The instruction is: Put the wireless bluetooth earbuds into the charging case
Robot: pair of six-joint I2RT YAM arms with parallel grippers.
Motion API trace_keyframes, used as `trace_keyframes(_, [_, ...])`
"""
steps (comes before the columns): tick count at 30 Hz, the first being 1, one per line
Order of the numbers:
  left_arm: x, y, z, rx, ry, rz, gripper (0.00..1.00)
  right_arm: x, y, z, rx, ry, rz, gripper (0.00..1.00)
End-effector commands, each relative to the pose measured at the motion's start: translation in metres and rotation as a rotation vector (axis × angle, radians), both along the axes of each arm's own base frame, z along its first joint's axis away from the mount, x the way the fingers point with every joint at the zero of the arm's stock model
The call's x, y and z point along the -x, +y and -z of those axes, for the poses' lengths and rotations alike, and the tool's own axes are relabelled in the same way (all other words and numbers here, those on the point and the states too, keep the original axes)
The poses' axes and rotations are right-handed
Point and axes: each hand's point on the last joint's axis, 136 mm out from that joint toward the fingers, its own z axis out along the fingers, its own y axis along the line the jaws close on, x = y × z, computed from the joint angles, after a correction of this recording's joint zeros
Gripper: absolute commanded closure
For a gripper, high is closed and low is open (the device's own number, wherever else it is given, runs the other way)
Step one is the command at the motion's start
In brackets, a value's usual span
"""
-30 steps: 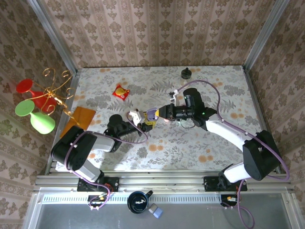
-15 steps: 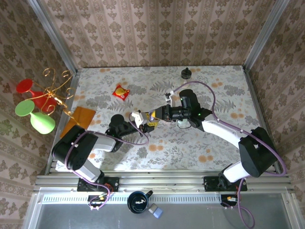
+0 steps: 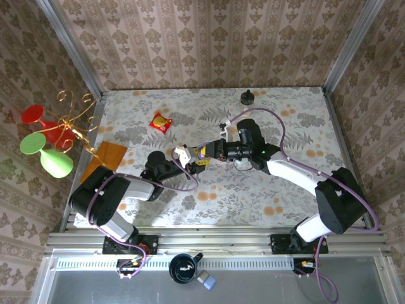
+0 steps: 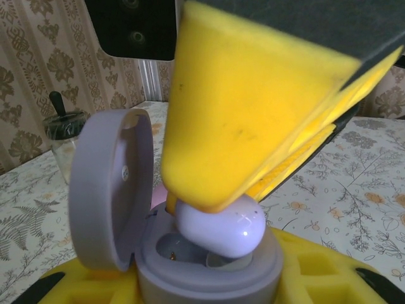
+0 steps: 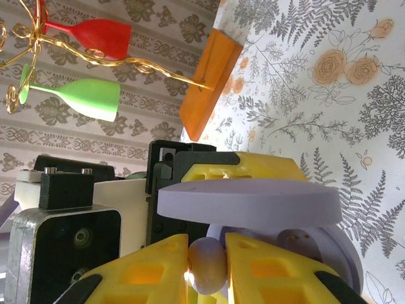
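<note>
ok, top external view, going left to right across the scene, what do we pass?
green glasses → orange board → red snack packet → charging case → black-lidded jar

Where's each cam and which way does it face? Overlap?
Top external: above and behind the bases, looking down on the table; left arm and right arm show.
Left wrist: on the left arm, facing the open charging case clamped in its yellow fingers.
Right wrist: on the right arm, facing the left gripper; own fingers pinch an earbud.
Shared: both wrist views show case and earbud.
</note>
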Motion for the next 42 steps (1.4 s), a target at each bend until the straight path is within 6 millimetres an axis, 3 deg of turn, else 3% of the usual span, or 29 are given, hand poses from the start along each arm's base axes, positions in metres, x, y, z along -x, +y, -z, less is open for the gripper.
trace_keyframes(1, [-0.009, -0.004, -0.020, 0.051, -0.037, -0.025, 0.69, 0.005, 0.003, 0.012, 0.037, 0.016, -0.012, 0.77])
trace_keyframes(10, [-0.007, -0.003, -0.022, 0.054, -0.036, -0.022, 0.69, -0.002, -0.012, 0.009, 0.126, -0.030, 0.063, 0.65])
trace_keyframes(17, [-0.007, 0.001, -0.017, 0.050, -0.020, -0.040, 0.69, 0.002, -0.021, -0.013, 0.128, -0.145, 0.073, 0.57])
trace_keyframes(18, [-0.008, 0.003, -0.016, 0.051, -0.012, -0.047, 0.69, 0.004, -0.025, -0.022, 0.123, -0.181, 0.083, 0.57])
trace_keyframes(21, [-0.013, 0.014, -0.016, 0.058, 0.007, -0.081, 0.70, 0.001, -0.040, -0.023, 0.158, -0.216, 0.153, 0.56])
trace_keyframes(25, [-0.015, 0.032, -0.018, 0.065, 0.006, -0.123, 0.70, -0.008, -0.062, 0.000, 0.262, -0.184, 0.267, 0.56])
trace_keyframes(29, [-0.012, 0.046, -0.022, 0.080, 0.008, -0.153, 0.71, -0.018, -0.066, 0.031, 0.326, -0.089, 0.327, 0.56])
trace_keyframes(42, [0.011, 0.071, -0.032, 0.125, -0.004, -0.216, 0.76, -0.050, -0.019, 0.114, 0.469, 0.041, 0.170, 0.55])
